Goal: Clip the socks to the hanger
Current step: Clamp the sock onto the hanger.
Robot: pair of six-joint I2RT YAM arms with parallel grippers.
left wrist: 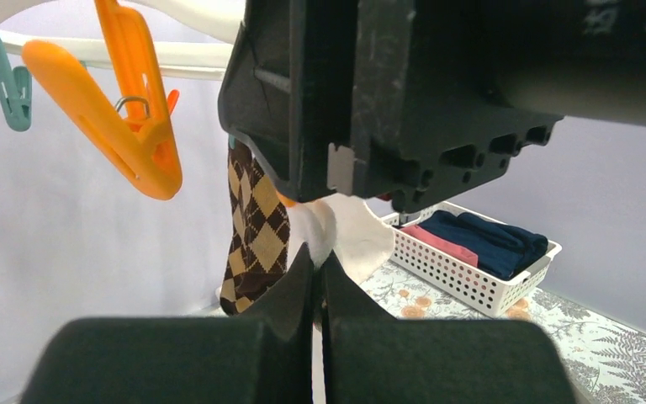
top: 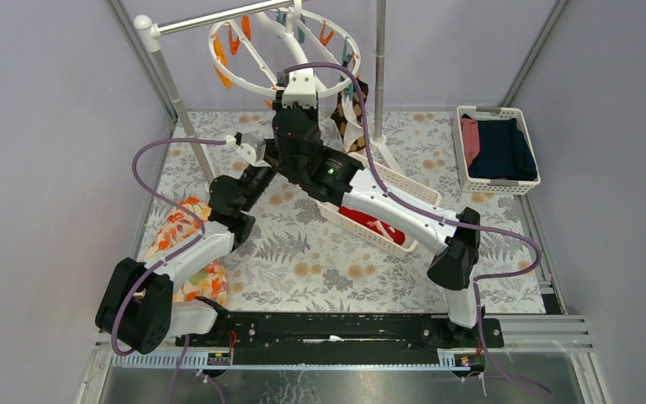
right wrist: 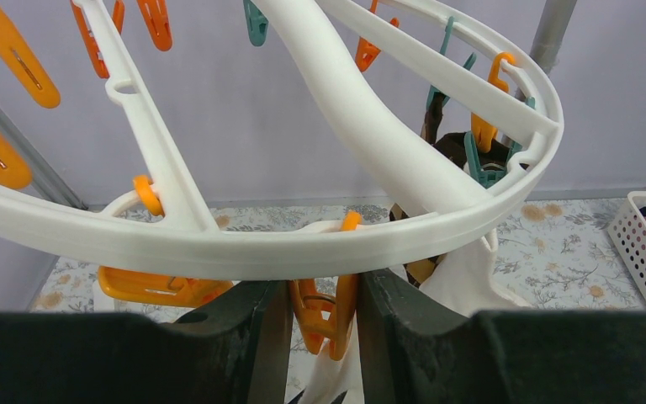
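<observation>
Top view: a fern-and-flower printed table (top: pixel 303 252) sits between pale lilac walls (top: pixel 50 126). The round white plastic hanger (top: pixel 248 86) hangs from the back rail, with both arms raised to it.

Left wrist: the left gripper (left wrist: pixel 318 269) has its jaws pressed together beside a soft whitish sock (left wrist: pixel 353 236). An argyle sock (left wrist: pixel 256 227) dangles behind.

Right wrist: the right gripper (right wrist: pixel 324 290) clamps an orange clothespin (right wrist: pixel 328 316) under the smooth rim.

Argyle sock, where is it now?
In the left wrist view the brown-and-tan argyle sock hangs left of centre, between an orange plastic clothespin and a whitish sock; from above, under the round white hanger's right rim.
</observation>
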